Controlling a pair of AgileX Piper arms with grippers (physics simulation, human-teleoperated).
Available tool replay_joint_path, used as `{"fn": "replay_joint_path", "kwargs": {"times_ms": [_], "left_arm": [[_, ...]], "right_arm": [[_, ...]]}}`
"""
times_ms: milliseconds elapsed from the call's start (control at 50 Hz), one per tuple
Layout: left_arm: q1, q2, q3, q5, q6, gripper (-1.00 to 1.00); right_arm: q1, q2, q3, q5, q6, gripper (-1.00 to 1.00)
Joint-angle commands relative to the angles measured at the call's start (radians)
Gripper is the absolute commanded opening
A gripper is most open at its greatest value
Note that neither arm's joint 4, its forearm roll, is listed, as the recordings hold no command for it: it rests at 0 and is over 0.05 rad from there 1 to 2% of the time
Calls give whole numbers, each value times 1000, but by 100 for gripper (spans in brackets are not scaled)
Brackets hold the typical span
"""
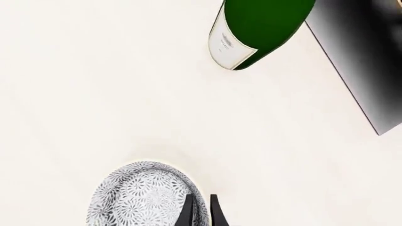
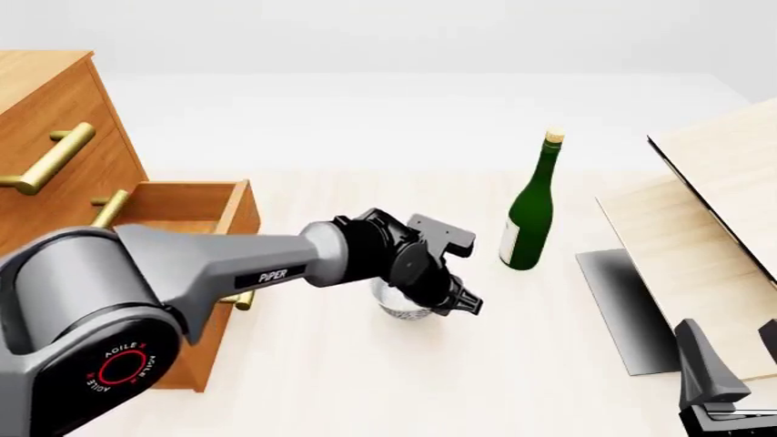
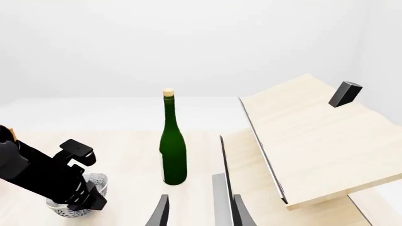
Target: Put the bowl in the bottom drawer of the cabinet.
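Straddling the bowl [image 1: 146, 195] rim, left jaws.

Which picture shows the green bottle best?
The front view: the whole green bottle stands upright there, cork to base. The right wrist view shows it whole too, beyond the gripper fingers. The left wrist view catches only its lower part and label.
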Motion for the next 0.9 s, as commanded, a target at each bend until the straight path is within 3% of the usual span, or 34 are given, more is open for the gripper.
{"fn": "replay_joint_path", "kwargs": {"times_ms": [20,120,360,900], "left_arm": [[21,-3,-13,0,25,-100],[17,-24,-19,0,22,-100],[83,-42,-63,17,87,-100],[199,-168,1,-53,128,-100]], "right_arm": [[0,0,0,0,0,100],[0,0,0,0,0,100],[0,0,0,0,0,100],[0,0,0,0,0,100]]}}
